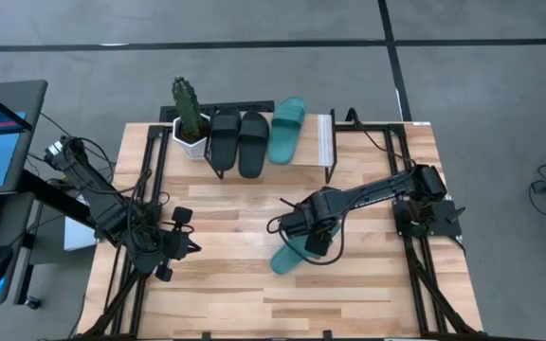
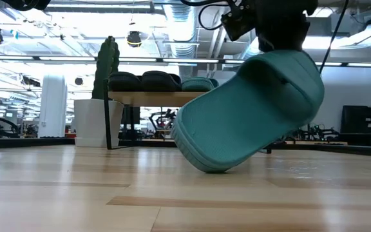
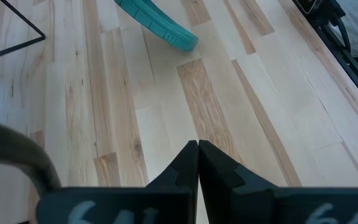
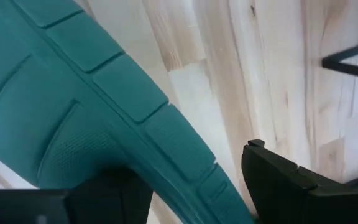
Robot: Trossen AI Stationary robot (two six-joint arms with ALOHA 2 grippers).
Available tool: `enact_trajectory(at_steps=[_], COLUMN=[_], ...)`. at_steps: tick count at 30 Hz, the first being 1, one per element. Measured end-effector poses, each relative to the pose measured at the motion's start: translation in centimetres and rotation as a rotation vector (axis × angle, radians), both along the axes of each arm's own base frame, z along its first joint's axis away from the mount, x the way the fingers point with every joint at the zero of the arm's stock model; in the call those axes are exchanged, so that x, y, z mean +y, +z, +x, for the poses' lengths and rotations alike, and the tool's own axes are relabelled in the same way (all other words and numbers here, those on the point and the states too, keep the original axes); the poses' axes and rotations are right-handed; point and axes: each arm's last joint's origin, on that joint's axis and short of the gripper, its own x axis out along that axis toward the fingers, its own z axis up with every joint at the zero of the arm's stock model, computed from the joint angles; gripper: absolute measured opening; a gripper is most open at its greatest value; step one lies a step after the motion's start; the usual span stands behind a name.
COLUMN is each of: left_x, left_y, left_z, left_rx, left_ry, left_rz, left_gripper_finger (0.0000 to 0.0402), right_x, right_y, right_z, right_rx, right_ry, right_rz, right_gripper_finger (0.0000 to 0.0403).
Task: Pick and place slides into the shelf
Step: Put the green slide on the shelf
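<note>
Right pincer (image 1: 313,244) — ribbed teal slide (image 1: 288,256)

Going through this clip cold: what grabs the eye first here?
The teal slide in the right gripper, tilted with one end on the table near its middle. Behind it, the shelf at the far edge already carries two black slides and one teal slide, beside a potted cactus. The left gripper waits shut at the left.

Both arms are dark, slim and jointed, with black cables looping along them. The left gripper (image 3: 197,163) has matte black wedge-shaped fingers; pale markings show on the body behind them.
</note>
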Motion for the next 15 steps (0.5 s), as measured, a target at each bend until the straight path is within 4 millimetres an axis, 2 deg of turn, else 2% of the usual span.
enact_trajectory(at_steps=[5, 10, 15], left_x=[0.0, 0.0, 0.0], left_y=[0.0, 0.0, 0.0], left_z=[0.0, 0.0, 0.0], left_rx=[0.000, 0.000, 0.000], left_ry=[0.000, -0.001, 0.000], left_rz=[0.000, 0.000, 0.001], left_gripper_finger=[0.0002, 0.0002, 0.0002], right_x=[-0.5, -1.3, -1.4], right_y=[0.0, 0.1, 0.2], right_z=[-0.1, -0.6, -0.6], right_rx=[0.017, 0.058, 0.059], right_ry=[0.037, -0.053, -0.057], right_rz=[-0.057, -0.138, -0.152], right_gripper_finger=[0.0213, 0.0199, 0.0188])
